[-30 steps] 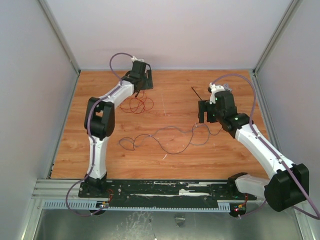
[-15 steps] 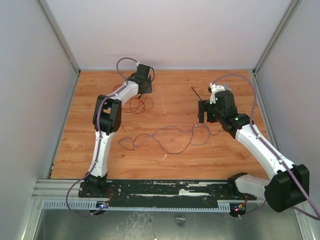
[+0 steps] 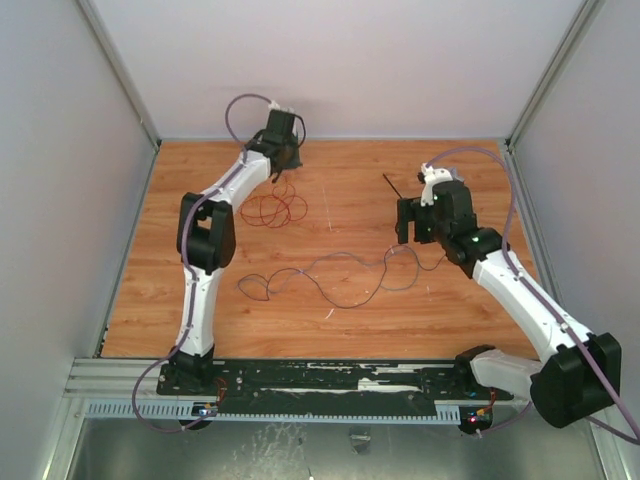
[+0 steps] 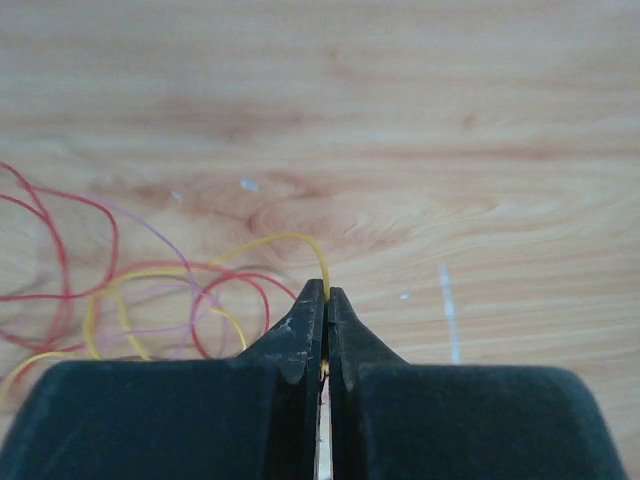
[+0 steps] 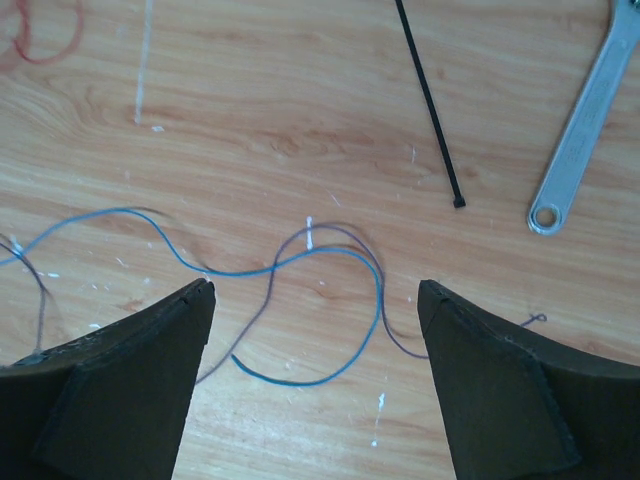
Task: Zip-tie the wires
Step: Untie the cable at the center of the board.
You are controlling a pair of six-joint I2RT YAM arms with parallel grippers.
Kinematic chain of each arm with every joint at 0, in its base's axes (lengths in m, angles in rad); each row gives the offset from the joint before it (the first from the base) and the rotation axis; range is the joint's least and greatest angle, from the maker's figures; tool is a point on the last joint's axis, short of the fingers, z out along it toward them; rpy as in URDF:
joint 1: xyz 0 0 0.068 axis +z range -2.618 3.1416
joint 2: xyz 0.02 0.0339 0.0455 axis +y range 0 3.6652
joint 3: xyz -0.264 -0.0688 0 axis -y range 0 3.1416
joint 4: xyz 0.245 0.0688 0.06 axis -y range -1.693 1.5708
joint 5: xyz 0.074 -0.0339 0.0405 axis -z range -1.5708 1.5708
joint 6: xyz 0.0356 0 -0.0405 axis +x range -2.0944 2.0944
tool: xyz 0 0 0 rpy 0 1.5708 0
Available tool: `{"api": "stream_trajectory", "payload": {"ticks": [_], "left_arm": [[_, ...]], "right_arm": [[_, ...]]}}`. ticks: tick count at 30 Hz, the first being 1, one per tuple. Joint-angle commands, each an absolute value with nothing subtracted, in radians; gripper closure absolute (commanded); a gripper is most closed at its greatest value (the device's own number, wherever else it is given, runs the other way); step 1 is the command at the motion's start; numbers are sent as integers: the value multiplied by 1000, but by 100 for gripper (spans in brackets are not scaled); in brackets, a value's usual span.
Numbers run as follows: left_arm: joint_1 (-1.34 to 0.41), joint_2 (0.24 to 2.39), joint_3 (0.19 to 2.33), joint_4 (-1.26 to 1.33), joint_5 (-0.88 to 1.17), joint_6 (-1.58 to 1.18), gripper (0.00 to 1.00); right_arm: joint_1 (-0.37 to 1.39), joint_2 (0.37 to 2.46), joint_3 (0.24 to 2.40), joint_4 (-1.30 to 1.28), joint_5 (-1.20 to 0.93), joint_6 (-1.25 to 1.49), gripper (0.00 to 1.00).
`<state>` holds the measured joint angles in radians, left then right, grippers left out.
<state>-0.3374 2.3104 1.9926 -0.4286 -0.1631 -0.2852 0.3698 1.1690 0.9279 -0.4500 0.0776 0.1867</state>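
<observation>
Two arms reach over the wooden table (image 3: 350,335). At the far left, the left gripper (image 4: 325,300) has its fingers (image 4: 295,345) pressed together, pinching a yellow wire (image 4: 280,238) right at their tips. The strand arches up from between them and curves left into the tangle of wires (image 4: 90,290). These are red, yellow and pale purple loops lying on the wood just left of the fingers.

On the right, the right gripper (image 5: 315,287) holds nothing, its fingers (image 5: 130,390) spread wide above the table. A blue wire (image 5: 180,258) and a dark purplish wire (image 5: 330,229) snake across the wood between them. The zip tie (image 5: 430,110) lies straight beyond the right fingertip, apart from it. A silver wrench (image 5: 585,120) lies further right.
</observation>
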Motion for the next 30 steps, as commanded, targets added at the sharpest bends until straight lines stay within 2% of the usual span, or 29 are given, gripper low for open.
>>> {"api": "stream_trajectory", "payload": {"ticks": [1,7,13,19,22,30], "left_arm": [[-322,2101,2136,-392,-122,-218,100],[-255,2012,2338,-342,151,-297,100],[-182,1931,2345,-123,447,-537,100],[-141,1921,2347,31,660,-795,100],[-141,1918,2348,56,728,-871,100],[-143,1820,2242,57,784,-892,100]], "right_arm": [[361,1091,924,-348,27,199,16],[362,1103,916,-315,-8,212,16],[361,1097,916,-170,-111,207,15],[361,1114,921,111,-242,171,3],[363,1156,915,260,-307,172,1],[377,1250,971,414,-500,268,1]]}}
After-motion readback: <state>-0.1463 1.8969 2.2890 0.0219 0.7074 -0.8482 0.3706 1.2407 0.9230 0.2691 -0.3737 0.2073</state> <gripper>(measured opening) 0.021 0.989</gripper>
